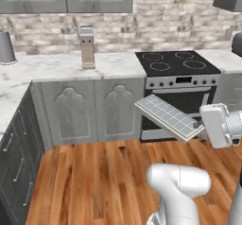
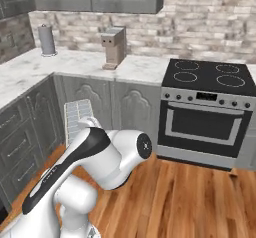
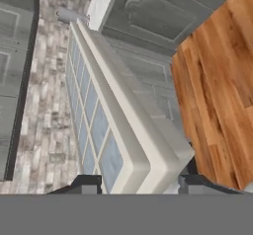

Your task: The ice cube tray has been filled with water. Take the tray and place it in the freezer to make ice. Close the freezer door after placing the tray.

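End effector (image 3: pixel 136 187) pinches the ice cube tray (image 1: pixel 168 116) by one short end, long axis sticking straight out, freezer nowhere nearby.

ice cube tray (image 2: pixel 78 116): lower part behind arm | end effector (image 3: pixel 140 183): fingertips cropped

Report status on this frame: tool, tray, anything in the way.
Tool shut on ice cube tray, tray held tilted above the wood floor. Water in cells. Stove and cabinets ahead.
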You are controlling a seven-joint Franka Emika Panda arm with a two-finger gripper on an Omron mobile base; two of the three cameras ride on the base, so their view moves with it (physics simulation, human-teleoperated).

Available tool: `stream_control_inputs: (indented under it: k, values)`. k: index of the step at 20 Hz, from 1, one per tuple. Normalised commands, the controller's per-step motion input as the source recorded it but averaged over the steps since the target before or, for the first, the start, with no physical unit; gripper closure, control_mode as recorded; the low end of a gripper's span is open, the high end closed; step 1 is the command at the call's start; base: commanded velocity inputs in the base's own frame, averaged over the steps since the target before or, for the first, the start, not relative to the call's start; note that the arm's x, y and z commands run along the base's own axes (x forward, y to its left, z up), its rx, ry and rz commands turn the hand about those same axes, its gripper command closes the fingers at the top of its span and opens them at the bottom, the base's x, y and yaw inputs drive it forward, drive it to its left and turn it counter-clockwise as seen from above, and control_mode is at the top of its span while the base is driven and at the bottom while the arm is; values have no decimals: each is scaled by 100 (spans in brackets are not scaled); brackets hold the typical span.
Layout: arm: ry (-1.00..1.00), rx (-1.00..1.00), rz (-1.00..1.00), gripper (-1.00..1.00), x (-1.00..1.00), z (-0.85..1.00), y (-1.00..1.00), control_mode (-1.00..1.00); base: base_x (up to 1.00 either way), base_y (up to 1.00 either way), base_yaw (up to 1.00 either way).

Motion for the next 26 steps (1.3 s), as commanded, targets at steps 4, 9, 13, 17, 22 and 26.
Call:
stream_control_inputs:
  k: [4,9,13,17,22,26]
  values:
    - [0,0,0,100,0,0,0,100,0,0,-46]
    - [0,0,0,100,0,0,0,100,0,0,-46]
    - [0,0,0,100,0,0,0,100,0,0,-45]
    - [0,0,0,100,0,0,0,100,0,0,-45]
    - [0,0,0,100,0,0,0,100,0,0,-45]
    - [0,0,0,100,0,0,0,100,0,0,-45]
